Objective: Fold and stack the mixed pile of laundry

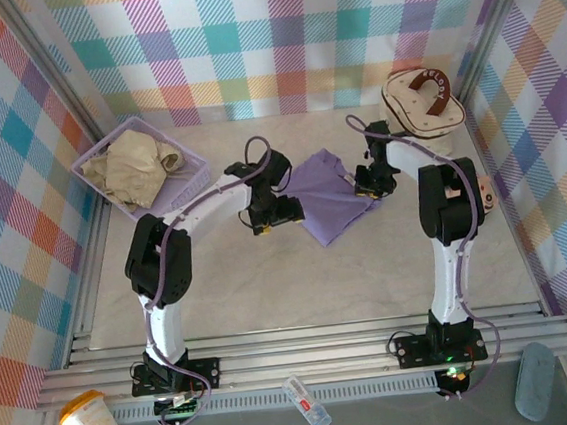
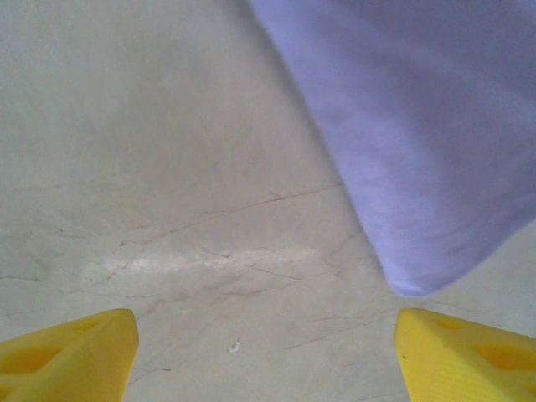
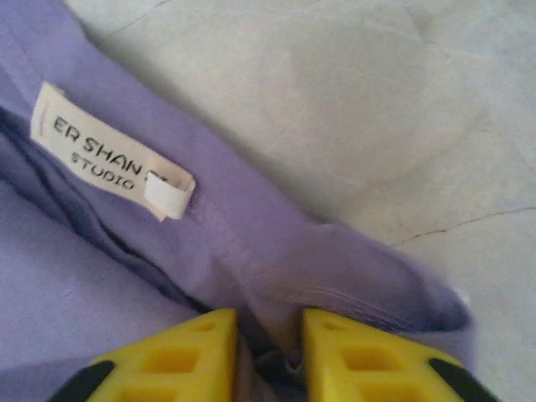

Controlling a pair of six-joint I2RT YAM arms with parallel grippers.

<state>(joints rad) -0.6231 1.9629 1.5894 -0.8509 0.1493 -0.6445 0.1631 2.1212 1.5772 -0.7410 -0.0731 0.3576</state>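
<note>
Along the near rail, off the table: a white tub (image 1: 90,422) at the left, a small clear bottle (image 1: 307,403) lying in the middle, a grey-blue pouch (image 1: 534,381) at the right. Just beyond, both arm bases bolted side by side, reaching out over the pale stone-look table (image 1: 270,284).

At mid-table, the purple T-shirt (image 1: 328,203), folded into a compact, roughly diamond-shaped bundle between the two grippers. Just left of it, the left gripper (image 1: 276,216), yellow fingers (image 2: 67,347) spread wide over bare table and holding nothing, with the shirt's rounded corner (image 2: 402,268) a little ahead and to the right. At the shirt's right edge, the right gripper (image 1: 369,186), drawn nearly together, with purple cloth bunched and pinched in the narrow gap. Close by, the collar seam and a white neck label (image 3: 105,151) printed "ER SHAN STUDIO".

Farther back at the left, a lavender plastic basket (image 1: 192,179) set askew, with the beige garment (image 1: 133,167) crumpled inside, well apart from the shirt. In the far right corner, a cream round case (image 1: 422,109) with a brown handle (image 1: 440,95), just behind the right arm.
</note>
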